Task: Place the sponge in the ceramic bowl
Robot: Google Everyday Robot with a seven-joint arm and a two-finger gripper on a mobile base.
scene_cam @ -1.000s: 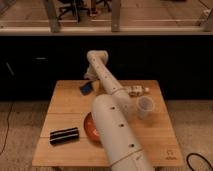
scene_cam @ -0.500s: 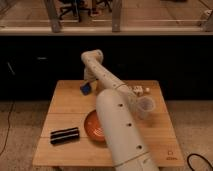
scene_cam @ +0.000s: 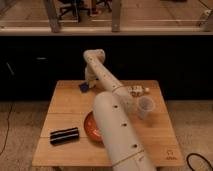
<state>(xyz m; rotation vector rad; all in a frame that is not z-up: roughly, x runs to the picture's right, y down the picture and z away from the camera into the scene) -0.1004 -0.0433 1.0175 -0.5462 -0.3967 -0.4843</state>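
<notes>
The sponge (scene_cam: pixel 84 87) is a small blue pad at the far left part of the wooden table (scene_cam: pixel 65 107), and it looks slightly tilted. My gripper (scene_cam: pixel 88 81) is right at the sponge, coming down on it from above, with the wrist hiding the contact point. The ceramic bowl (scene_cam: pixel 89 128) is orange-red and sits near the table's front middle. My white forearm (scene_cam: pixel 117 130) covers its right half.
A long black block with pale stripes (scene_cam: pixel 64 135) lies at the front left of the table. A clear plastic cup (scene_cam: pixel 145 106) stands to the right, with a small pale object (scene_cam: pixel 136 90) behind it. A dark counter front runs behind the table.
The arm has shifted slightly left at the sponge, uncovering more of the bowl. The sponge stays in about the same spot.
</notes>
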